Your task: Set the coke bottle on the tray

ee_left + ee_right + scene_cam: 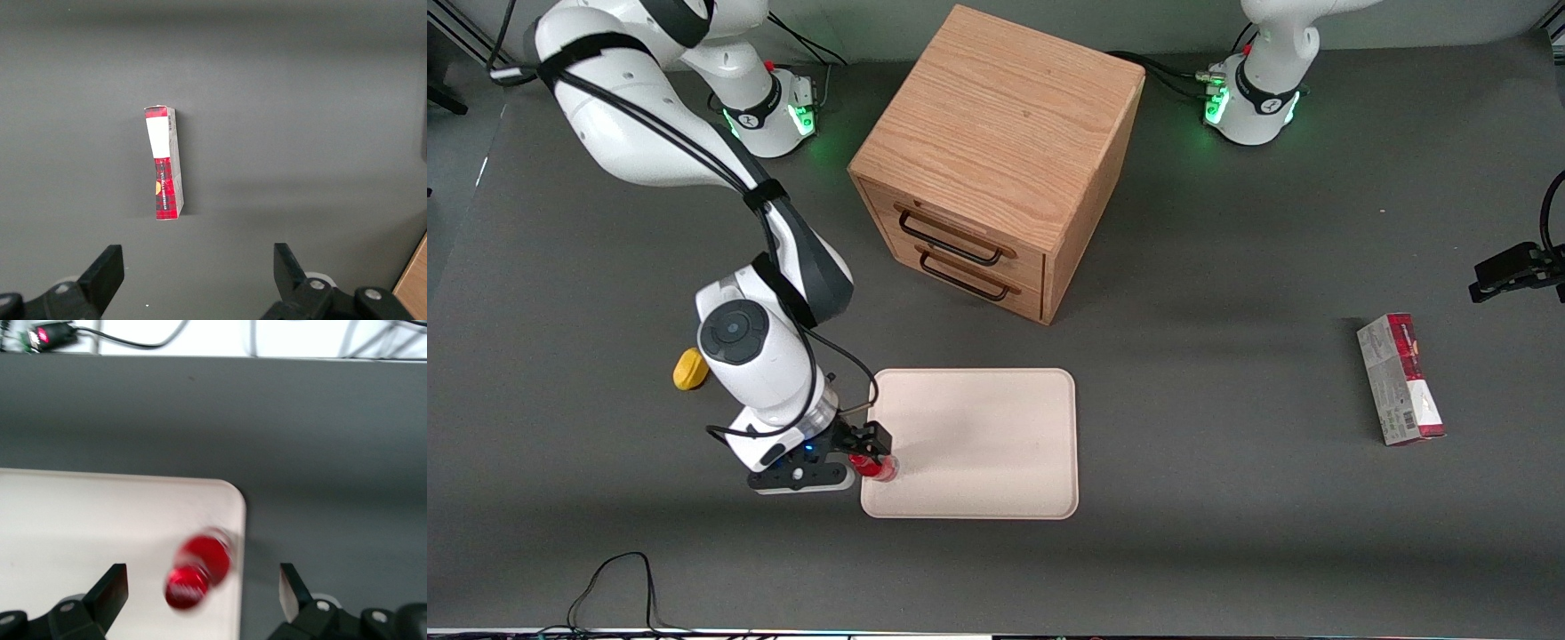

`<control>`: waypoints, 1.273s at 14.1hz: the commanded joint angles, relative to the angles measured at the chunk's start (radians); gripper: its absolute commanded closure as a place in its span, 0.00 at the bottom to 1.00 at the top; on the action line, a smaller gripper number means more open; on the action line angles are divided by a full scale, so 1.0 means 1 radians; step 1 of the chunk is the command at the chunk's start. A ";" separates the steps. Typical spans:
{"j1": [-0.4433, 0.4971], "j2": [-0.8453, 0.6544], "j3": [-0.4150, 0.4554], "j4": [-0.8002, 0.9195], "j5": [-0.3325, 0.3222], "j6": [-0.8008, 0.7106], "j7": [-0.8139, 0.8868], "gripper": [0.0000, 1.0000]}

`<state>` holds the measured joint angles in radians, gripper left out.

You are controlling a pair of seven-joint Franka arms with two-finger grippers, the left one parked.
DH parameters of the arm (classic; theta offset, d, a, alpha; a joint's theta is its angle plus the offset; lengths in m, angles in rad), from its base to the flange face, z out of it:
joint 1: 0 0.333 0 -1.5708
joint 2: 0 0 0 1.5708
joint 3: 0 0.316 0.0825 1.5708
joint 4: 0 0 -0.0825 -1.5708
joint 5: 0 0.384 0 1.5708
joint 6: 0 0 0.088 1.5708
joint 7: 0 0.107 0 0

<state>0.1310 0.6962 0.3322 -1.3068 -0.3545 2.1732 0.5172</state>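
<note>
The coke bottle (876, 467) is small, glossy red with a red cap. It is on the cream tray (996, 444), just inside the tray's edge toward the working arm's end and near the corner closest to the front camera. My right gripper (865, 455) is right above it. In the right wrist view the bottle (200, 570) looks blurred, with its cap toward the camera, on the tray (100, 533). It lies well below the two fingers of the gripper (202, 585) and touches neither. The fingers (112, 589) stand wide apart, so the gripper is open.
A wooden drawer cabinet (996, 160) stands farther from the front camera than the tray. A yellow lump (690, 369) lies beside my arm. A red-and-grey carton (1400, 380) lies toward the parked arm's end and shows in the left wrist view (163, 163).
</note>
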 commanded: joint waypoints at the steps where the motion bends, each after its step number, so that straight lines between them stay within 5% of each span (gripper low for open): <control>1: -0.010 -0.163 -0.034 -0.034 0.003 -0.206 -0.102 0.00; 5: 0.004 -0.447 -0.255 -0.193 0.280 -0.404 -0.446 0.00; 7: 0.004 -0.590 -0.340 -0.281 0.348 -0.478 -0.551 0.00; 12: 0.021 -0.811 -0.426 -0.443 0.376 -0.513 -0.531 0.00; 18: 0.016 -0.825 -0.429 -0.465 0.376 -0.535 -0.528 0.00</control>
<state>0.1345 -0.1151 -0.0821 -1.7611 0.0000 1.6302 -0.0174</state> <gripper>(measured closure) 0.000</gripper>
